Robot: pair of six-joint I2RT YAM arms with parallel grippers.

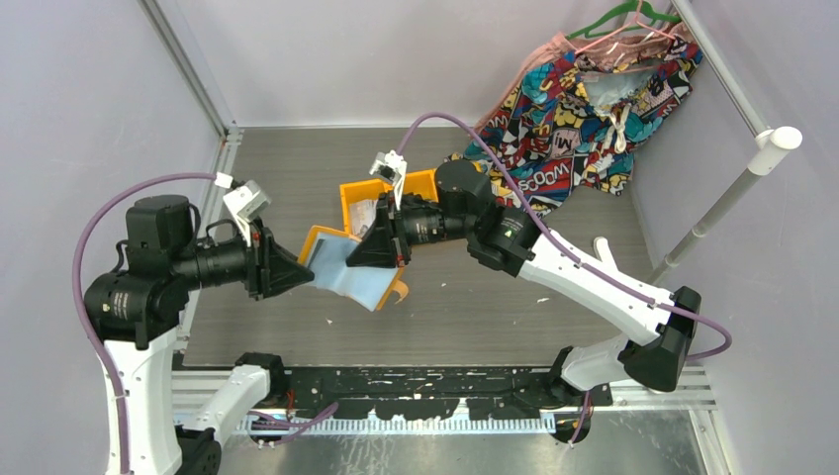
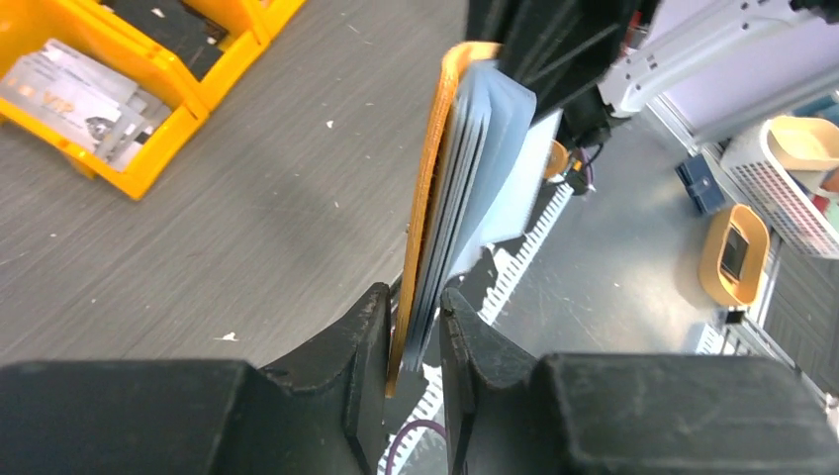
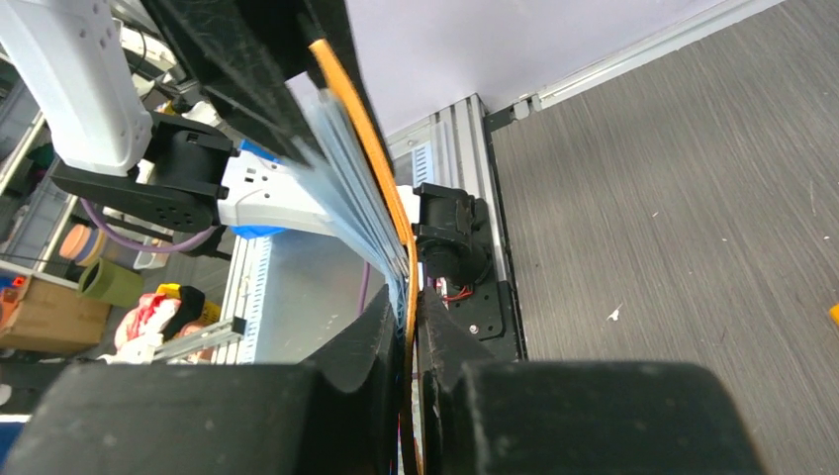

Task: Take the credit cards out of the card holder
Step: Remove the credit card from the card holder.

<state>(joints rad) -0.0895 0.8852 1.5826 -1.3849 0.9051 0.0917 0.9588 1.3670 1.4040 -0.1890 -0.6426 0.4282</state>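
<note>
Card holder: a flat orange book-like folder with pale blue see-through pockets; it is held in the air over the grey table, between the two arms, near the orange plastic bin tray, on the side nearer to the arm bases.
Pages: the blue pockets are fanned apart from the orange cover (the holder is seen edge-on by both wrist cameras).
Left gripper: its black fingers are partly open around one edge of the holder, cover and pockets being between them.
Right gripper: its fingers are nearly together, and the thin orange cover is clamped between them at the opposite edge.
Credit cards: pale grey flat plastic cards, one printed VIP, are lying in a compartment of the tray; whether any is inside the pockets cannot be told.
</note>
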